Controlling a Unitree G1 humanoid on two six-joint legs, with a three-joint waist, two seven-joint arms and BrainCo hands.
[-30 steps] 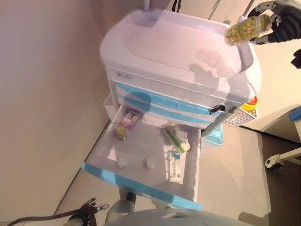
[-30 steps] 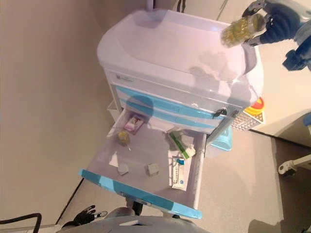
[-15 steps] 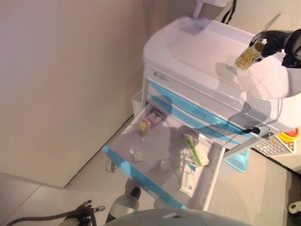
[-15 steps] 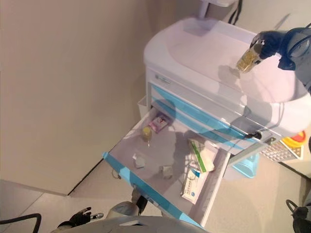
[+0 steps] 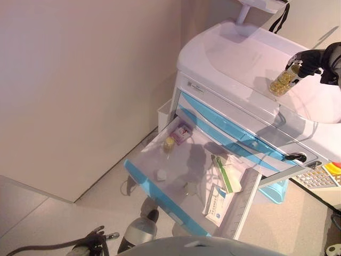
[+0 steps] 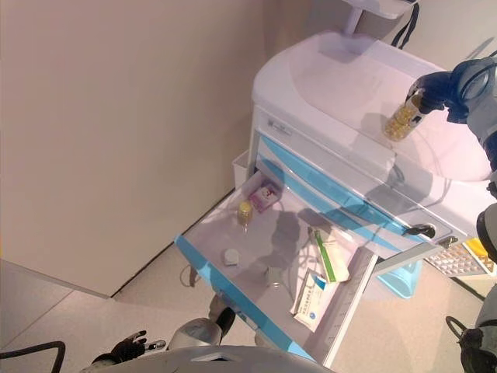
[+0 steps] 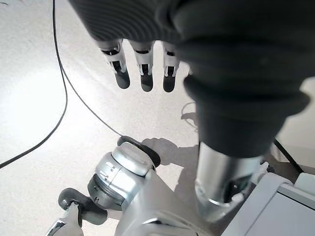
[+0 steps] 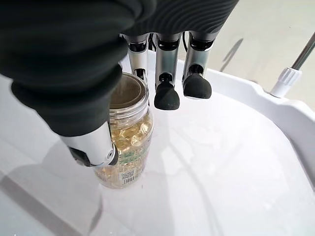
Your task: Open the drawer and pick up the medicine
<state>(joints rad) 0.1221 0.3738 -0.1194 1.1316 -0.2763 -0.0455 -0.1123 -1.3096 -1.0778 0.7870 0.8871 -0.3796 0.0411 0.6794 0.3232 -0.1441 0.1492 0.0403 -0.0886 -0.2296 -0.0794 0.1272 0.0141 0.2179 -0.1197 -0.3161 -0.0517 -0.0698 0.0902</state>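
My right hand (image 5: pixel 310 56) is shut on a clear bottle of yellow capsules (image 5: pixel 282 83), thumb on one side and fingers (image 8: pixel 168 94) on the other. It holds the bottle (image 8: pixel 125 142) nearly upright, low over the white cart top (image 5: pixel 240 53); I cannot tell if its base touches. The cart's lower drawer (image 5: pixel 160 198) stands pulled out. In it lie a small yellow bottle (image 5: pixel 169 144), a pink box (image 5: pixel 181 132), a green-and-white box (image 5: pixel 226 173) and a blue-and-white packet (image 5: pixel 216 202). My left hand (image 7: pixel 142 73) hangs open over the floor, away from the cart.
A beige wall (image 5: pixel 80 80) stands close on the left of the cart. A pole (image 5: pixel 245 13) rises at the cart's back. A blue bin (image 5: pixel 274 192) and a grey grid basket (image 5: pixel 319 178) hang on the cart's right side. Two small caps (image 5: pixel 160 174) lie in the drawer.
The camera has shifted, so the cart sits further right. My right hand has lowered the bottle from lying sideways in the air to nearly upright, close over the cart top.
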